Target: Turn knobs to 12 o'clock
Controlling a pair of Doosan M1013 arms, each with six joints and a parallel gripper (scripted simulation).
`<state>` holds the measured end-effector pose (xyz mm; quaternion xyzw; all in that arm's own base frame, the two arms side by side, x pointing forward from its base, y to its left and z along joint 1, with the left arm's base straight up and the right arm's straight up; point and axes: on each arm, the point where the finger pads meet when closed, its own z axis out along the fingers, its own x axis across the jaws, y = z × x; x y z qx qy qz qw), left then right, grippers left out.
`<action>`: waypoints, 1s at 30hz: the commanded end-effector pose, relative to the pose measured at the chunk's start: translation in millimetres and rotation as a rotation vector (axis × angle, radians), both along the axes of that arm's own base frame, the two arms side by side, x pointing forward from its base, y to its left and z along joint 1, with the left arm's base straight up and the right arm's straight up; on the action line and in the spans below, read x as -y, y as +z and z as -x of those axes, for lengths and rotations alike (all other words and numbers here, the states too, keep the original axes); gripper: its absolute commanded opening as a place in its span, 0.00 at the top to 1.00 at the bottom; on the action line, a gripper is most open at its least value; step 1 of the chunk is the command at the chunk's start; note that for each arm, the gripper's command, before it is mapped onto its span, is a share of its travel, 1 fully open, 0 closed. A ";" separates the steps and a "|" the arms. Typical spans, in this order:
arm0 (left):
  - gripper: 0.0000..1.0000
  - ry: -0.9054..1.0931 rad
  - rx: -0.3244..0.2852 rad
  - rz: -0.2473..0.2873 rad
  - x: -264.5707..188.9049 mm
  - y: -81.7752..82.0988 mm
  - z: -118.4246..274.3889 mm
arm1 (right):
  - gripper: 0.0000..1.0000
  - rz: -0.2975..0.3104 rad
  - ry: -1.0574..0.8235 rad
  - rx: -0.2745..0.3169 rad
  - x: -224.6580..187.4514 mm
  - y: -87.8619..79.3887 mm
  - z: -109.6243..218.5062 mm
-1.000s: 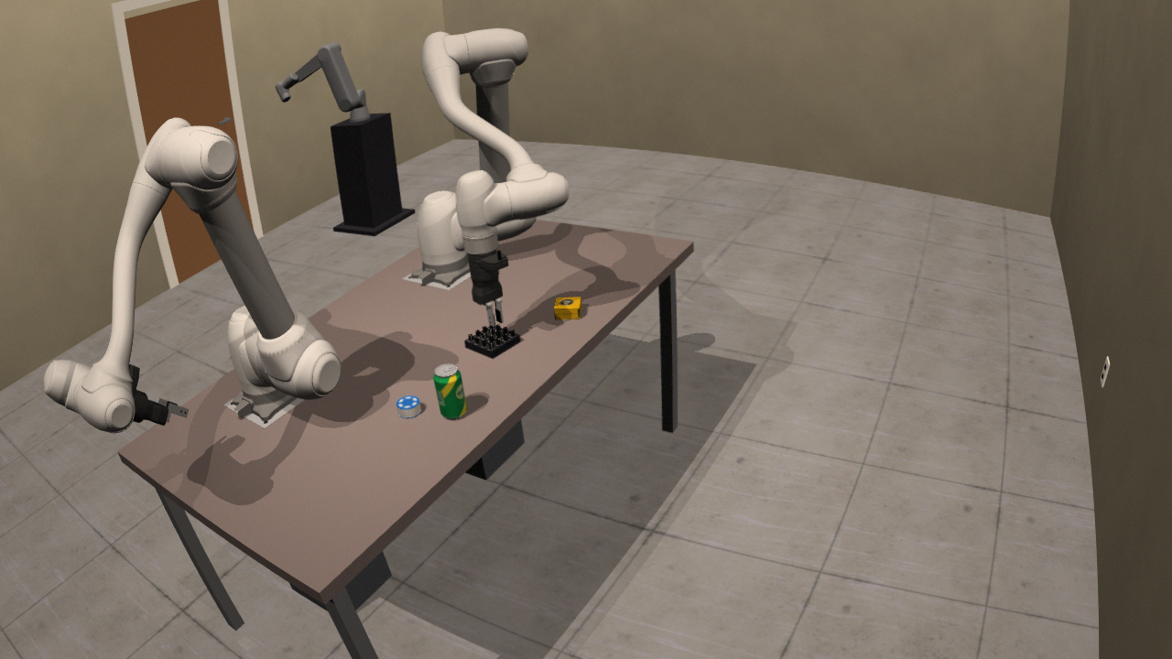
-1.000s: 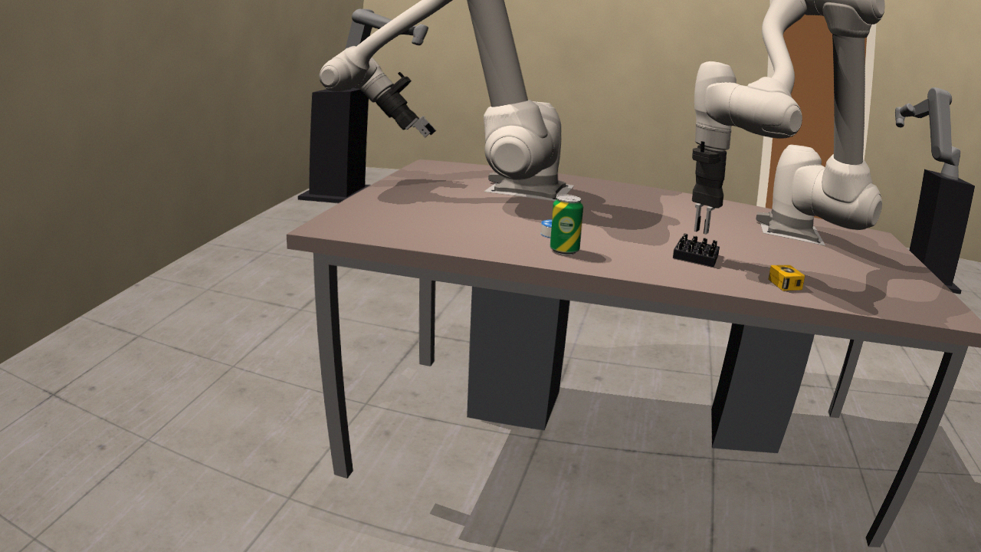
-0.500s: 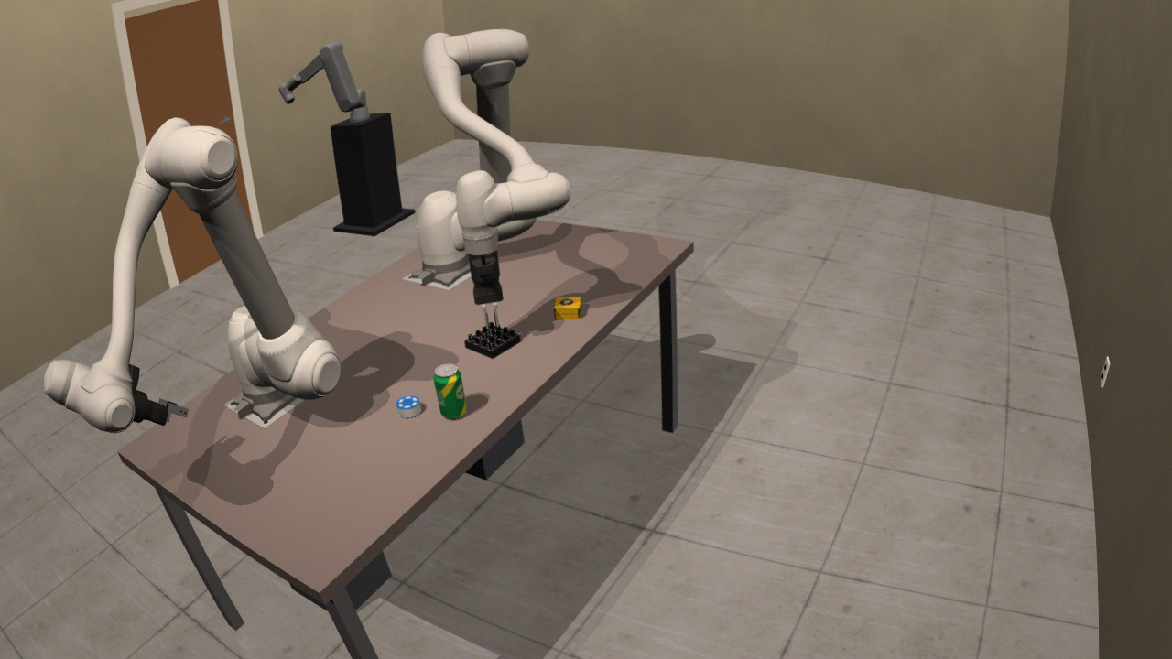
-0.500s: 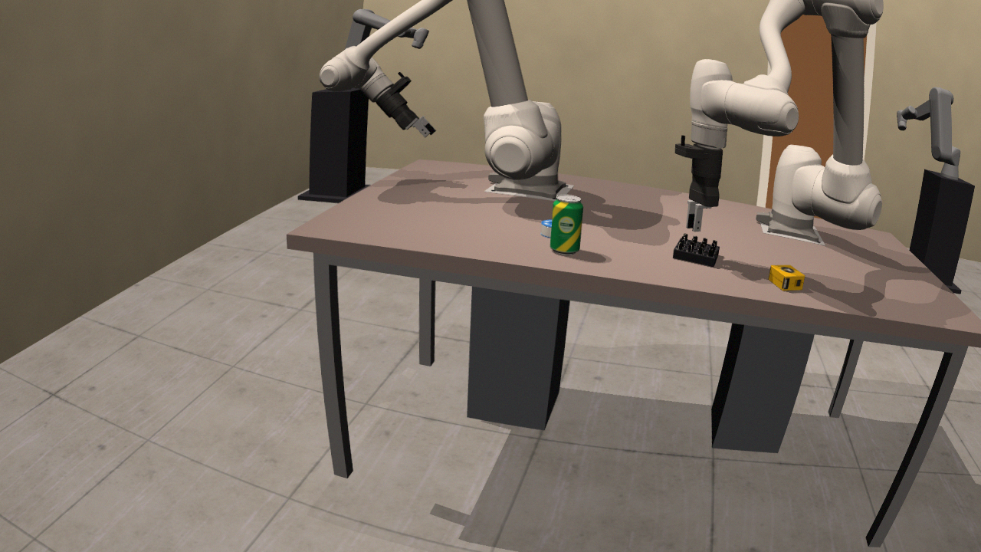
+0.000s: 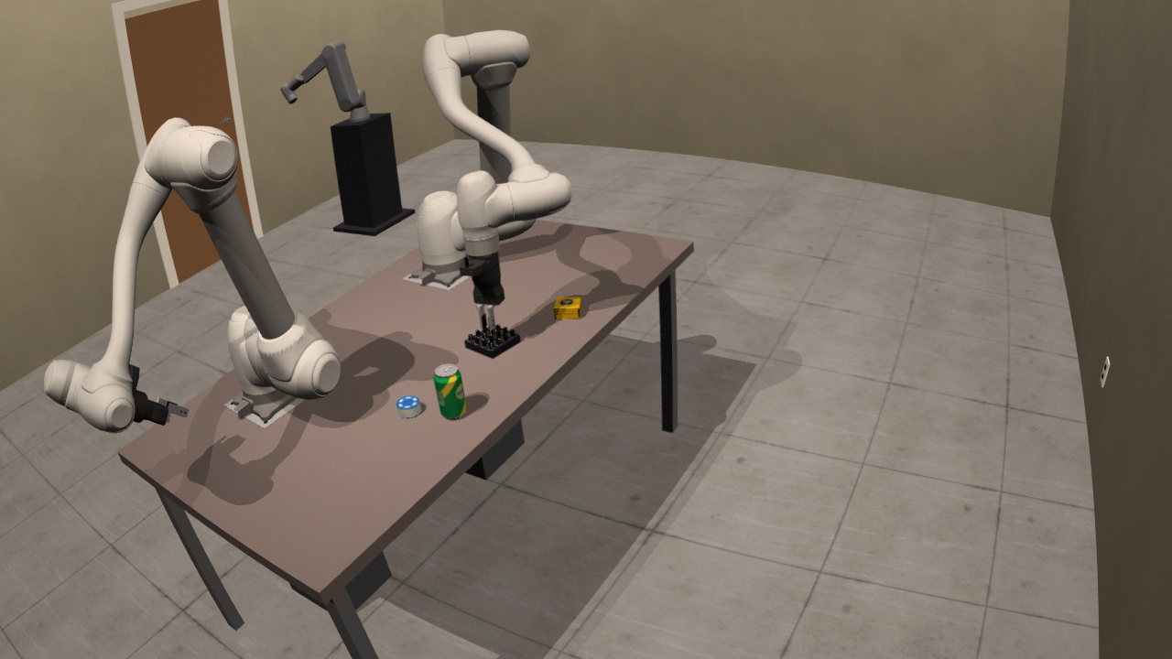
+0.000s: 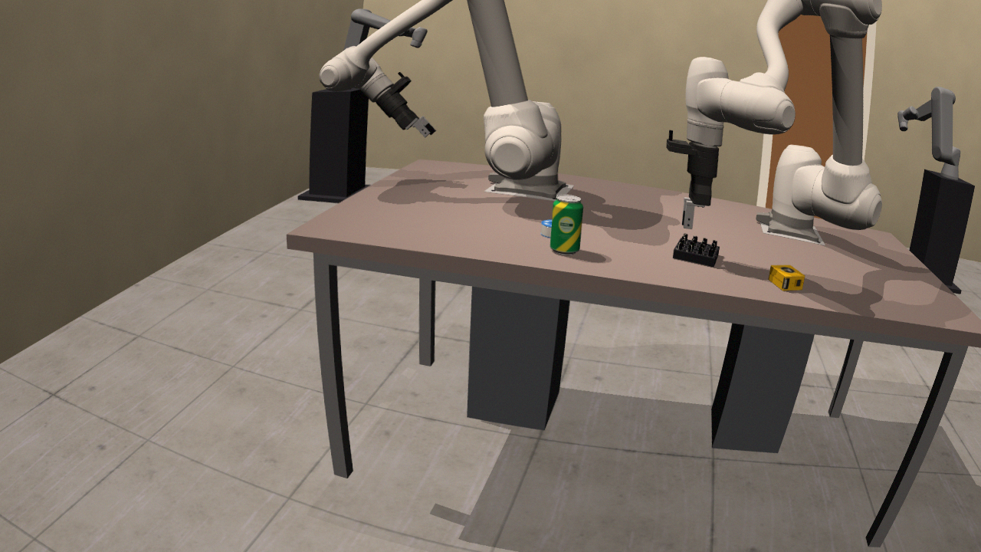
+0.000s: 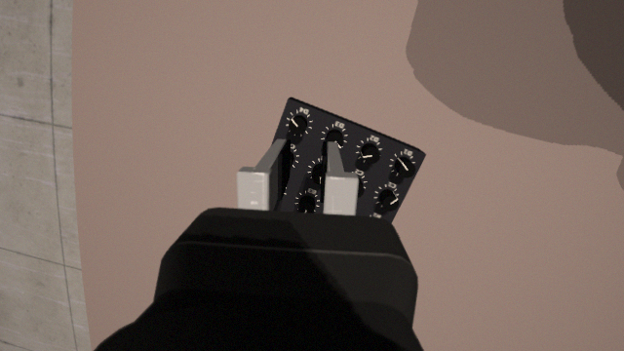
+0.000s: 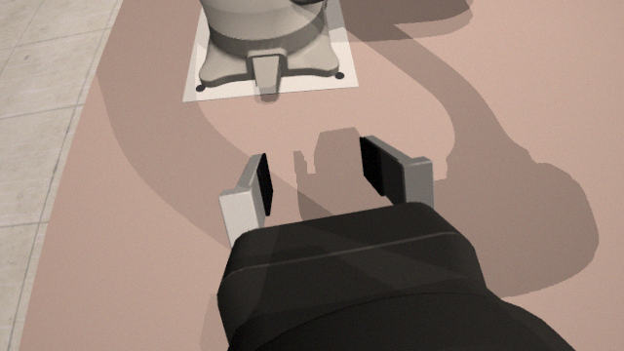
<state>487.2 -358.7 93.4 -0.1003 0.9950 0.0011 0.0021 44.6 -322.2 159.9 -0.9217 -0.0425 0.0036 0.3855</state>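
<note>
Four-column black knob box on table, row D running 10-to-4 o'clock in left wrist view; black round knob D4 points about 10. Left gripper above, part-open; right gripper wide. Top view: green-yellow can at 7.

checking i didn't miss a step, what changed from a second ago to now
The left gripper has swung round about its upright axis and shifted slightly toward the can, over the knob box. Nothing was visibly grasped or released. The right gripper, knob box, can and yellow box stayed put. Knob turns are too small to tell.
</note>
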 end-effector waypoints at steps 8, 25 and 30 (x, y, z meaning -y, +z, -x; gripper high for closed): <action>0.54 -0.389 -0.008 0.004 9.6 3.8 0.9 | 0.00 0.006 -0.005 0.012 -0.6 -1.2 -1.2; 0.54 -1.002 -0.007 0.004 14.9 7.7 1.2 | 0.00 0.006 -0.005 0.012 -0.6 -1.2 -1.2; 0.54 -1.193 -0.007 0.003 15.0 8.8 0.2 | 0.00 0.006 -0.005 0.012 -0.6 -1.2 -1.2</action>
